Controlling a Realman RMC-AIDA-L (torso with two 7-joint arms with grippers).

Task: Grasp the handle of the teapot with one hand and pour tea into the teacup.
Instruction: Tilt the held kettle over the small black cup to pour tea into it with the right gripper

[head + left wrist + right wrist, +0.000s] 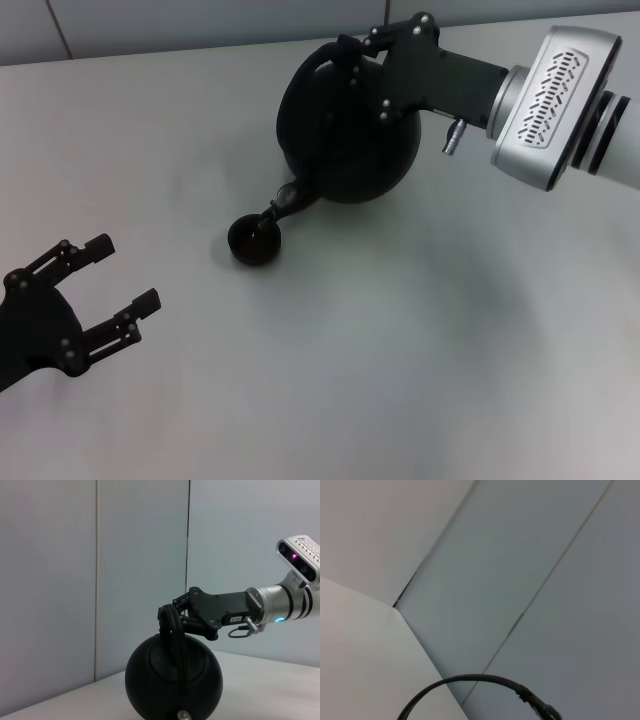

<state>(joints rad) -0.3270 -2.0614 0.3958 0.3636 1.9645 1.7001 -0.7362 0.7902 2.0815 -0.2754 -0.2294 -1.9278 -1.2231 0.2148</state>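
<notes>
We see the right gripper clamped on the handle, teapot tilted, spout over the teacup, left gripper spread wide, holding nothing, well apart from the teacup.

Teapot: base cut off by left wrist view's edge. Handle: partly hidden behind right claw. Teacup: contents indiscernible.

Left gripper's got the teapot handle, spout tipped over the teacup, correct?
Wrong arm. The head view shows the right gripper shut on the handle of the teapot, spout tipped over the teacup. The left gripper sits open, off to the side.
</notes>
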